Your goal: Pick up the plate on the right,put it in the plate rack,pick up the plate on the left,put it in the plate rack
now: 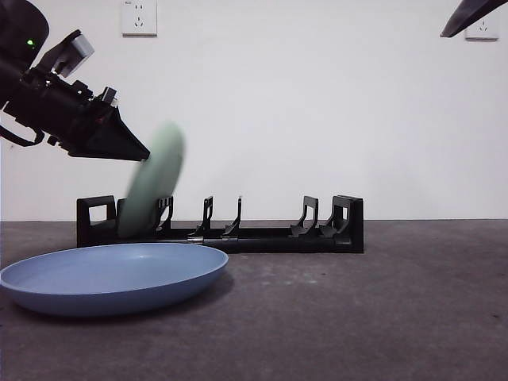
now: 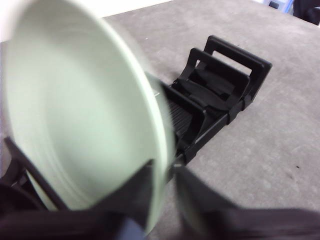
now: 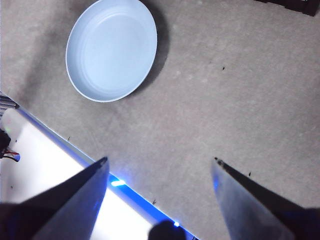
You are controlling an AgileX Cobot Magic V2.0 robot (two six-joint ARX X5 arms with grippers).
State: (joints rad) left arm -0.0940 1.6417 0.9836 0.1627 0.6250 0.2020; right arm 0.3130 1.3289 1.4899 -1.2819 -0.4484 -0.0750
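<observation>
We see the left pincer (image 1: 141,152) coming in from the upper left of the front view, clenched on the rim of a pale green plate (image 1: 152,189); in the left wrist view its two jaws pinch the plate's edge (image 2: 80,115) between them, and the plate is motion-blurred. The green plate stands tilted on edge, top leaning toward the right of the front view, lower edge down at the left end of the black plate rack (image 1: 262,236) among the first dividers; we cannot tell whether it is fully seated in a slot. The rack (image 2: 220,85) runs along the back of the grey tabletop (image 1: 381,309), its other hooked dividers holding nothing. A light blue plate (image 1: 111,278) lies flat on the tabletop, in front of the rack's left end, near the camera. The right pincer (image 3: 157,172) hangs above the tabletop with its jaws spread wide and nothing between them; the blue plate (image 3: 112,50) shows below it, well apart. In the front view that arm (image 1: 472,16) is only a dark tip at the top right corner.
</observation>
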